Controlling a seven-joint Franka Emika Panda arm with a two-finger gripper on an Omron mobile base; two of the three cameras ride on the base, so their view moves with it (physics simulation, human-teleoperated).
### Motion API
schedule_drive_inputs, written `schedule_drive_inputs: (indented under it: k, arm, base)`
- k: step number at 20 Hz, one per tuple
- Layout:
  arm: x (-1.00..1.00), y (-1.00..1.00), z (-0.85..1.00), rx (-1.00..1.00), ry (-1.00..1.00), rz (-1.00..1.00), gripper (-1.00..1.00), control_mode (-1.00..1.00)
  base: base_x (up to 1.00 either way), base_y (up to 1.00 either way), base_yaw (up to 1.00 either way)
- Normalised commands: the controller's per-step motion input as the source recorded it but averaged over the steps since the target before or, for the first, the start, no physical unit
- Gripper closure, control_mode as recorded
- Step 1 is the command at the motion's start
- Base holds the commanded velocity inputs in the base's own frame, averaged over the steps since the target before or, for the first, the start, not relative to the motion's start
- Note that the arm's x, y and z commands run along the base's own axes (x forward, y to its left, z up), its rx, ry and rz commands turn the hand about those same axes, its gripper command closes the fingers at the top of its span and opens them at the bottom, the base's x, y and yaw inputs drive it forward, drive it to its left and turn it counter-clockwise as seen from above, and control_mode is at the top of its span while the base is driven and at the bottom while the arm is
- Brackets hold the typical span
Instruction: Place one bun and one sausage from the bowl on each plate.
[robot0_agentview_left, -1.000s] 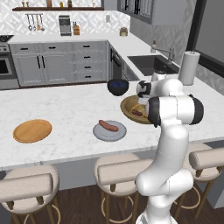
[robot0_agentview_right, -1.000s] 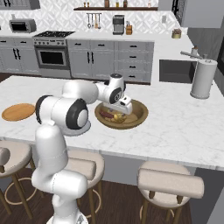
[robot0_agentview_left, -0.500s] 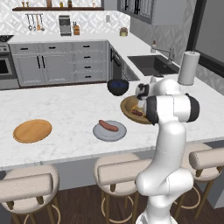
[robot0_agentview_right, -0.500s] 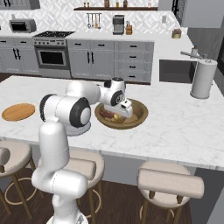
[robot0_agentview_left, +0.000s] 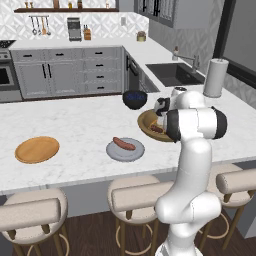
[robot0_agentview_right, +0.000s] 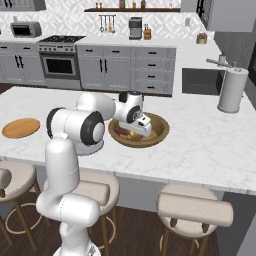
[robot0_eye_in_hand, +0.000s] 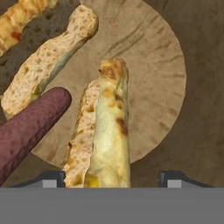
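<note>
Golden-brown long bun (robot0_eye_in_hand: 109, 127) lies between our parted fingers (robot0_eye_in_hand: 51, 178) in the tan wooden bowl (robot0_agentview_right: 159, 131); closing may snag its neighbour.

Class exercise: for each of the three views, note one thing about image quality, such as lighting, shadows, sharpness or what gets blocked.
Left base view: even, flat rendered light; the arm blocks part of the wooden bowl, while the grey plate reads clearly. Right base view: equally sharp, a soft shadow inside the bowl's rim. Hand view: extreme close-up, so the bun and sausage textures look coarse and smeared.
</note>
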Motion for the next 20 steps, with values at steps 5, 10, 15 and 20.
schedule_drive_inputs:
  k: [5, 10, 15, 20]
  arm:
    - [0.00, 0.00, 0.00, 0.03, -0.01, 0.00, 1.00, -1.00]
    - [0.00, 0.01, 0.23, 0.03, -0.02, 0.00, 1.00, -1.00]
    - [-0.01, 0.24, 0.84, 0.00, -0.11, 0.00, 1.00, -1.00]
    - [-0.41, 0.93, 0.55, -0.03, -0.30, 0.02, 1.00, -1.00]
  base:
    - [0.00, 0.00, 0.00]
    - [0.00, 0.00, 0.00]
    - [0.00, 0.00, 0.00]
    - [0.00, 0.00, 0.00]
